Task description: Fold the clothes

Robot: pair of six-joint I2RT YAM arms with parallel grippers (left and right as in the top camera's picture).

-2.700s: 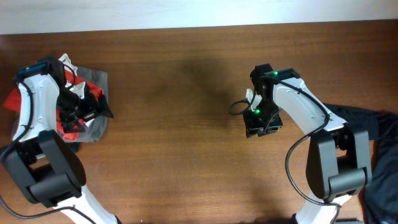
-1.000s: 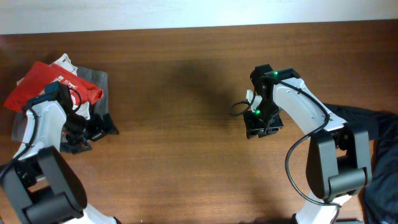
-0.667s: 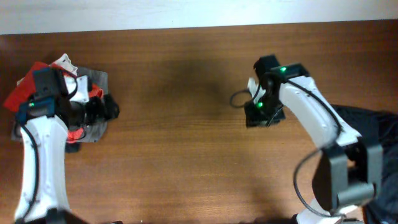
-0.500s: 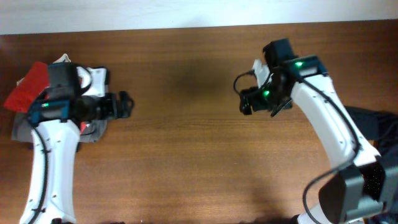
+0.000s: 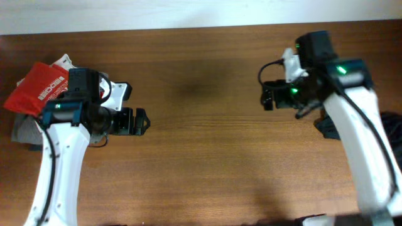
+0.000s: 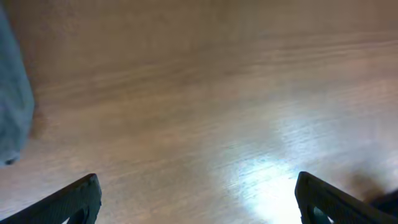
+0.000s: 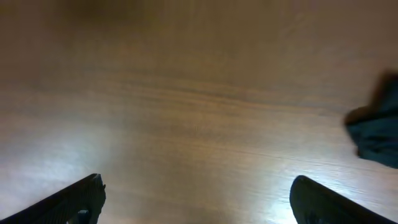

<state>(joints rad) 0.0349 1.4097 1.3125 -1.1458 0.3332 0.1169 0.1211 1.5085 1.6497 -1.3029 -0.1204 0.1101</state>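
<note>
A heap of clothes lies at the table's left edge: a red garment on top, white cloth behind it and grey cloth beneath. My left gripper hovers just right of the heap, pointing right, open and empty. In the left wrist view that gripper frames bare wood, with the grey cloth at the left edge. My right gripper hangs open over the right half of the table, pointing left. The right wrist view shows it empty, with dark clothing at the right edge.
The wooden table stretches between the two arms. A bit of the dark clothing shows beside the right arm; the arm hides the rest of it. The table's far edge meets a pale wall at the top.
The right gripper has opened and swung up and to the right. The left gripper has left the clothes heap and moved right over bare wood.
</note>
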